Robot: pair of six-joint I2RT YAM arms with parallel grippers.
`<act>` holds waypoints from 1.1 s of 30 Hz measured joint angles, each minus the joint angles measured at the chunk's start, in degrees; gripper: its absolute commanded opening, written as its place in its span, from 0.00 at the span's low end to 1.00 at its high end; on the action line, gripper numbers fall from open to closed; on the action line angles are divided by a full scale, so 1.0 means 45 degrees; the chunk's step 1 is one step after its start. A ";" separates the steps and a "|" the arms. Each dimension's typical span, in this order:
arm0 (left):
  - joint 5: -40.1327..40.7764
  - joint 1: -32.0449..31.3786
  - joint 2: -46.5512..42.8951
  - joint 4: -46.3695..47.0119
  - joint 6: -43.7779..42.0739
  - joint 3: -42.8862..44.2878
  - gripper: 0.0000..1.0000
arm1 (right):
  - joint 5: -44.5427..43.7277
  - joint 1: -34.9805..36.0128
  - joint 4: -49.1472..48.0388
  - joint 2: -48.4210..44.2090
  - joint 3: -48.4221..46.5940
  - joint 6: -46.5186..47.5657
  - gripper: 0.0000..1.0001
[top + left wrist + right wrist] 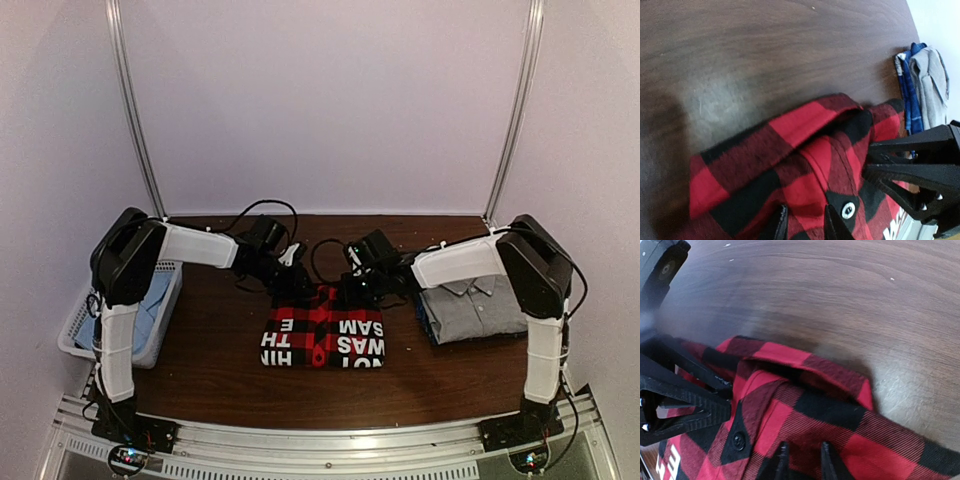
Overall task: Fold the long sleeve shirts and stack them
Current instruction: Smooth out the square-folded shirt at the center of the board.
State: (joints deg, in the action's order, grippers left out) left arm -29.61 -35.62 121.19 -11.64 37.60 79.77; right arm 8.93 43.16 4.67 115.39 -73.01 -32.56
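Observation:
The red-and-black flannel shirt [322, 338] lies folded at the table's middle, its white letters on the checks toward the near edge. My left gripper [291, 272] and right gripper [358, 283] meet at its far collar end. In the left wrist view the left gripper [805, 222] has its jaws narrow on the flannel [765, 150] beside a white button [848, 210]. In the right wrist view the right gripper [803, 457] is pinched on the flannel [840, 415] the same way. The grey button-up shirt [482, 305] lies folded at the right.
A white basket [72, 335] holding pale blue cloth sits at the table's left edge. A blue plaid cloth [909, 95] shows beside the grey shirt [934, 82]. Black cables [262, 208] loop at the back. White walls close in on three sides.

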 measured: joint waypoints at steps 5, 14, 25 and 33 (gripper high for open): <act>0.0185 0.0175 0.1214 0.0005 -0.0073 0.1151 0.26 | 0.0092 -0.0578 -0.0005 0.0495 -0.0325 0.0063 0.33; 0.0345 0.0306 0.1214 0.0000 -0.0097 0.1180 0.26 | 0.0087 -0.1447 0.0165 0.0510 -0.0384 0.0097 0.34; 0.1098 0.0816 0.1122 -0.0806 -0.0704 0.1642 0.26 | 0.0063 -0.1846 0.0369 0.0510 -0.0219 0.0165 0.35; 0.1836 0.1185 0.0831 -0.1443 -0.1073 0.1749 0.26 | -0.0355 -0.1836 0.1141 0.0049 -0.0243 0.0486 0.36</act>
State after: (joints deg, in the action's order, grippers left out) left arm -21.34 -30.28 124.92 -18.13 32.77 87.64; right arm 7.33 34.89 9.80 115.61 -74.11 -30.37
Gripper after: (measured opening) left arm 0.263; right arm 0.355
